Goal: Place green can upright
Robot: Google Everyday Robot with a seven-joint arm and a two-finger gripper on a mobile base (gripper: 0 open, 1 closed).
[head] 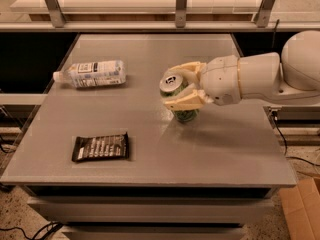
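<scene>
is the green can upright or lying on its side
Upright, leaning slightly: the green can shows silver top upward, base down near the table, gripped by the hand at centre right. Touching it: cannot tell.

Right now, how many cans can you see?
1. The green can is right of the table's middle, held by the gripper. The bottle lying at the back left is plastic, not a can. No others seem hidden.
</scene>
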